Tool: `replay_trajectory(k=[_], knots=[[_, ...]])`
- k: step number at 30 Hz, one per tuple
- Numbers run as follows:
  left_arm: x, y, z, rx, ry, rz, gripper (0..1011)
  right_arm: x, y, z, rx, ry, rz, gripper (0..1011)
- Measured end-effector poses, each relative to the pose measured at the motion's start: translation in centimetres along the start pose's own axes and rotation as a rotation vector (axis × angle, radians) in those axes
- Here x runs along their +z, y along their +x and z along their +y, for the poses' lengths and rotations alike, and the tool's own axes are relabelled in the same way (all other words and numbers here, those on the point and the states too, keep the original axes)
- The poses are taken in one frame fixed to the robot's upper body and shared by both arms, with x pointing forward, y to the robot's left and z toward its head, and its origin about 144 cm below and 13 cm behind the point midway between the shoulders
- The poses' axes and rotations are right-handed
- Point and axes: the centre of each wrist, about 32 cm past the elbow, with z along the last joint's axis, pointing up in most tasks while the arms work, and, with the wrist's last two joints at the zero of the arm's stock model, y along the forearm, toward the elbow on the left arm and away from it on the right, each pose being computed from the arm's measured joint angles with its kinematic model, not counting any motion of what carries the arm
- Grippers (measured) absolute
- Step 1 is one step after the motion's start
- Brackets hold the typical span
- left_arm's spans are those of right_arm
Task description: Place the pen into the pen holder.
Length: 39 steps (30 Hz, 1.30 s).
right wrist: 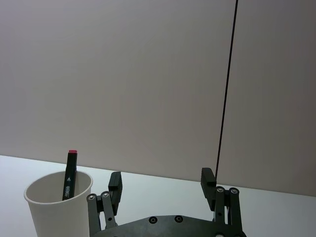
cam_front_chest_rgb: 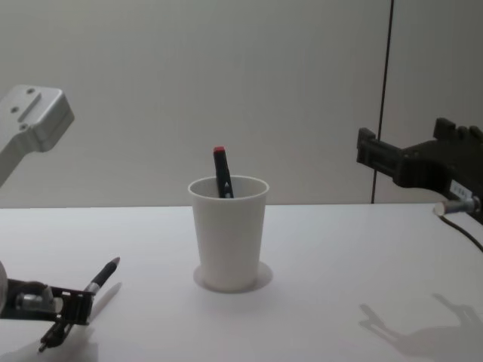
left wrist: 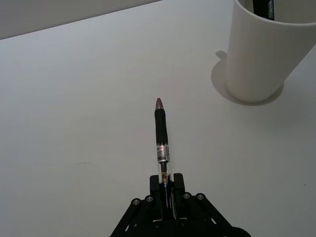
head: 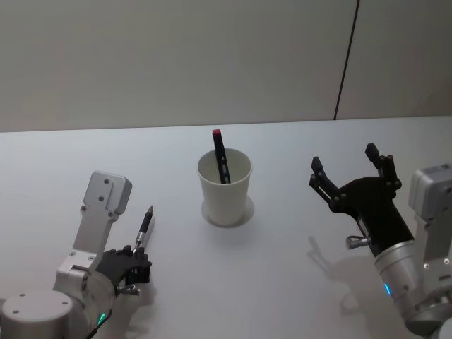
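Observation:
The pen (head: pixel 145 228) is black with a silver tip, and my left gripper (head: pixel 134 253) is shut on its rear part, low over the table at the front left. Its tip (left wrist: pixel 158 103) slants up towards the pen holder (left wrist: pixel 261 54). This white paper cup (head: pixel 224 191) stands upright mid-table and holds a black marker with a red cap (head: pixel 220 152). In the chest view the pen (cam_front_chest_rgb: pixel 102 277) is left of the cup (cam_front_chest_rgb: pixel 228 241) and clear of it. My right gripper (head: pixel 344 159) hovers open to the right of the cup, holding nothing.
The white table (head: pixel 282 282) runs back to a plain grey wall with a dark vertical seam (head: pixel 346 60). Open tabletop lies between the left gripper and the cup. The right gripper's shadow (cam_front_chest_rgb: pixel 423 320) falls on the table at the front right.

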Motion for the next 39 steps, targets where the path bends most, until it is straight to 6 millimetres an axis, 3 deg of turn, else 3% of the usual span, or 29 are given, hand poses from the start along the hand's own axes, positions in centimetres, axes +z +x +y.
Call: replay_trajectory(k=[39], knots=[[-0.48,-0.32,0.42,-0.031,-0.107,-0.036,169,0.0,0.0,0.0,0.0,0.0,0.0,1002]])
